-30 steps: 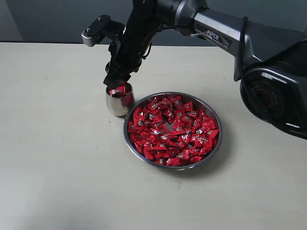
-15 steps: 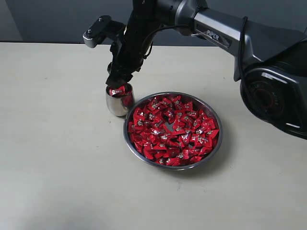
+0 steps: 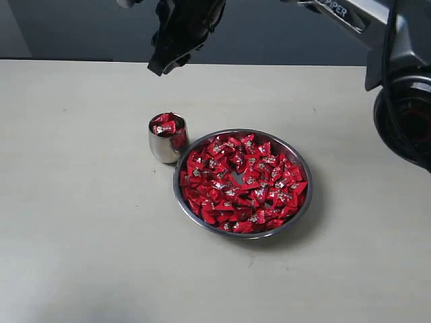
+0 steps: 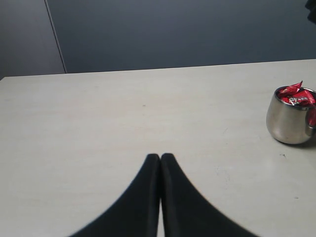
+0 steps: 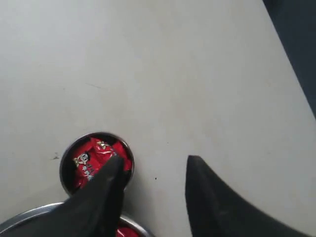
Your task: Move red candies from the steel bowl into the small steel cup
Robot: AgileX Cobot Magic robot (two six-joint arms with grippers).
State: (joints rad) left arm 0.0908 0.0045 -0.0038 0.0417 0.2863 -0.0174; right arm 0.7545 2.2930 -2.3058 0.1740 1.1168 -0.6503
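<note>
The steel bowl (image 3: 301,202) sits right of centre on the table, heaped with red candies (image 3: 242,183). Just left of it stands the small steel cup (image 3: 161,149), with red candies (image 3: 163,125) piled up to its rim; the cup (image 4: 288,120) also shows far off in the left wrist view and from above (image 5: 65,163) in the right wrist view. My right gripper (image 3: 163,68) hangs well above and behind the cup, open with nothing between its fingers (image 5: 155,165). My left gripper (image 4: 160,157) is shut and empty over bare table.
The pale table (image 3: 81,222) runs to a dark wall at the back. The right arm's links (image 3: 350,13) cross the top of the exterior view. The bowl's rim (image 5: 29,216) shows at the edge of the right wrist view.
My right gripper has risen from just over the cup's mouth to well above it. The cup keeps its candies. The left gripper's earlier state is not shown.
</note>
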